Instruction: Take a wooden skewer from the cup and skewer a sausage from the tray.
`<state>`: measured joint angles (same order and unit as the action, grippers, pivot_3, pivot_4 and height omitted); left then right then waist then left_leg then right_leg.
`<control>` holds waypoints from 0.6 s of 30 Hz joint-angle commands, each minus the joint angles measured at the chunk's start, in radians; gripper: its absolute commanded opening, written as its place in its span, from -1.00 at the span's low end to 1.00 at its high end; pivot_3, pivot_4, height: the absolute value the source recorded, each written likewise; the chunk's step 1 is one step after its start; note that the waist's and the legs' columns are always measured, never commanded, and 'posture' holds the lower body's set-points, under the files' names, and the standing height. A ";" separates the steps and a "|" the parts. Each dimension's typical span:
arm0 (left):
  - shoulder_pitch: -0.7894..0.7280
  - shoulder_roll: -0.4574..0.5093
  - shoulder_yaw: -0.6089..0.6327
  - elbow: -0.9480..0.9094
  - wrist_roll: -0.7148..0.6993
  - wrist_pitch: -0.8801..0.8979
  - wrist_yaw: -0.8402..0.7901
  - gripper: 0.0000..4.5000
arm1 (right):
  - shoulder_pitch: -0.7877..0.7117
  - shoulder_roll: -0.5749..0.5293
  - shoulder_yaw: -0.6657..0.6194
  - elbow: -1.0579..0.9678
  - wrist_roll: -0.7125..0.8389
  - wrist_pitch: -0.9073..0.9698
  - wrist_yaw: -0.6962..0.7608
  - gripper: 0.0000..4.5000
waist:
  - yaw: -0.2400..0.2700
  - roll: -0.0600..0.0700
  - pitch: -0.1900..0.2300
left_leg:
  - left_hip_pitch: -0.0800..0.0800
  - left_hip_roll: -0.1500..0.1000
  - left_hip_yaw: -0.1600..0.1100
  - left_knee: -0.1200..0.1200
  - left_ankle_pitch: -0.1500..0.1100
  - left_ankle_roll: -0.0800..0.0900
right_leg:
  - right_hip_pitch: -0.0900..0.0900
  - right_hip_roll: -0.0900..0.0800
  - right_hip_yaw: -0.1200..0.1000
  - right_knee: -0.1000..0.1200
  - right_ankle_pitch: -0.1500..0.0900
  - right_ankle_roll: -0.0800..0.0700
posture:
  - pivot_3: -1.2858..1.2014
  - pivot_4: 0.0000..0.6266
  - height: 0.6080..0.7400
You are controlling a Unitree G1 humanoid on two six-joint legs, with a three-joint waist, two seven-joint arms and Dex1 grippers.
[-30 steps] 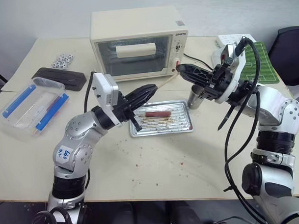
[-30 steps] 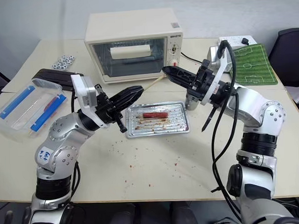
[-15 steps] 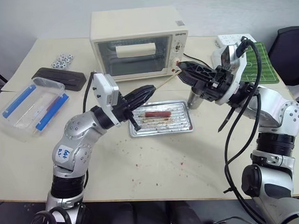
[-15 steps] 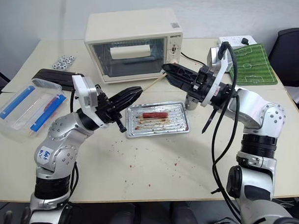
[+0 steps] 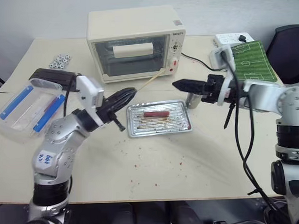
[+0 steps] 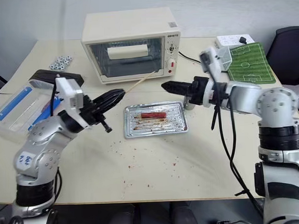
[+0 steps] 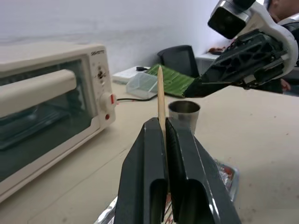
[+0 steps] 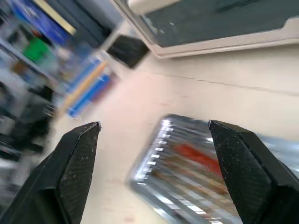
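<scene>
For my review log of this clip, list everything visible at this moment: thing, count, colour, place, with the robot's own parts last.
table: one, beige, under everything.
toaster oven: one, cream, back centre.
tray: one, silver, centre.
sausage: one, dark red, in the tray.
cup: one, steel, right of the tray.
wooden skewer: one, pale tan, held pointing toward the oven.
clear plastic box: one, with blue bars, left edge.
black case: one, behind the box.
small white pieces: a cluster, back left.
green pitch mat: one, back right.
power strip: one, white, back right.
left claw: black, shut on the wooden skewer.
right claw: black, open, over the tray.
</scene>
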<state>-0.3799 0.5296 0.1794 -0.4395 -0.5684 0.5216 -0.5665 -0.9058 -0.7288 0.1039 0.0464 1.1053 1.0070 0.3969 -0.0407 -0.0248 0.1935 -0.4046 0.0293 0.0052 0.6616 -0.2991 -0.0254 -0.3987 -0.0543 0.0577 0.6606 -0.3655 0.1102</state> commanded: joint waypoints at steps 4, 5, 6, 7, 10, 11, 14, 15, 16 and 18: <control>0.136 0.097 0.119 -0.102 -0.054 0.040 -0.025 -1.00 | -0.056 0.056 0.256 0.128 -0.523 -0.403 0.333 0.71 | -0.003 0.000 0.000 | 0.000 -0.001 0.000 0.000 0.000 0.000 | 0.000 -0.002 0.000 0.000 0.000 0.000 | 0.03 -0.52 1.00; 0.156 0.113 0.128 -0.111 -0.052 0.043 -0.031 -1.00 | -0.063 0.070 0.292 0.163 -0.604 -0.483 0.365 0.71 | -0.003 0.000 0.000 | 0.000 -0.001 0.000 0.000 0.000 0.000 | 0.000 -0.002 0.000 0.000 0.000 0.000 | 0.03 -0.52 1.00; 0.175 0.126 0.140 -0.118 -0.053 0.048 -0.033 -1.00 | -0.071 0.087 0.323 0.202 -0.676 -0.552 0.390 0.71 | -0.003 0.000 0.000 | 0.000 -0.001 0.000 0.000 0.000 0.000 | 0.000 -0.002 0.000 0.000 0.000 0.000 | 0.03 -0.52 1.00; 0.192 0.138 0.152 -0.124 -0.058 0.054 -0.033 -1.00 | -0.081 0.106 0.347 0.245 -0.740 -0.615 0.412 0.71 | -0.004 0.000 0.000 | 0.000 -0.001 0.000 0.000 0.000 -0.001 | 0.000 -0.002 0.000 0.000 0.000 0.000 | 0.03 -0.52 1.00; 0.246 0.174 0.195 -0.139 -0.069 0.062 -0.051 -1.00 | -0.116 0.180 0.360 0.377 -0.838 -0.719 0.464 0.71 | -0.010 0.000 0.000 | 0.000 -0.001 0.000 0.000 0.002 -0.004 | 0.000 -0.003 -0.001 0.000 0.000 0.000 | 0.03 -0.52 1.00; 0.268 0.187 0.212 -0.145 -0.067 0.062 -0.059 -1.00 | -0.128 0.200 0.367 0.418 -0.873 -0.754 0.483 0.71 | -0.012 0.000 0.000 | 0.000 -0.001 0.000 0.000 0.002 -0.004 | 0.000 -0.003 -0.001 0.000 0.000 0.000 | 0.03 -0.52 1.00; 0.300 0.211 0.248 -0.152 -0.072 0.064 -0.063 -1.00 | -0.138 0.237 0.367 0.475 -0.936 -0.807 0.545 0.71 | -0.015 0.000 0.000 | 0.000 -0.002 0.000 0.000 0.003 -0.005 | 0.000 -0.003 -0.001 0.000 0.000 0.000 | 0.03 -0.52 1.00; 0.303 0.213 0.256 -0.153 -0.074 0.064 -0.060 -1.00 | -0.138 0.248 0.361 0.483 -0.947 -0.814 0.563 0.71 | -0.015 0.000 0.000 | 0.000 -0.002 0.000 0.000 0.003 -0.005 | 0.000 -0.003 -0.001 0.000 0.000 0.000 | 0.03 -0.52 1.00; 0.306 0.214 0.261 -0.155 -0.076 0.065 -0.056 -1.00 | -0.137 0.258 0.355 0.491 -0.959 -0.820 0.575 0.71 | -0.016 0.000 0.000 | 0.000 -0.002 0.000 0.000 0.003 -0.005 | 0.000 -0.003 -0.001 0.000 0.000 0.000 | 0.03 -0.52 1.00; 0.308 0.213 0.264 -0.161 -0.079 0.067 -0.050 -1.00 | -0.143 0.283 0.345 0.523 -0.989 -0.836 0.583 0.71 | -0.016 0.001 0.000 | 0.000 -0.002 0.000 0.000 0.003 -0.005 | 0.000 -0.003 -0.001 0.000 0.000 0.000 | 0.03 -0.52 1.00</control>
<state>-0.0726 0.7294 0.4187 -0.5527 -0.6278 0.5925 -0.6225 -1.0228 -0.4536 0.4717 0.5662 0.1341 0.1966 0.9672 -0.0569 -0.0243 0.1939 -0.4046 0.0277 0.0051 0.6614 -0.2965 -0.0302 -0.3990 -0.0574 0.0564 0.6613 -0.3654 0.1100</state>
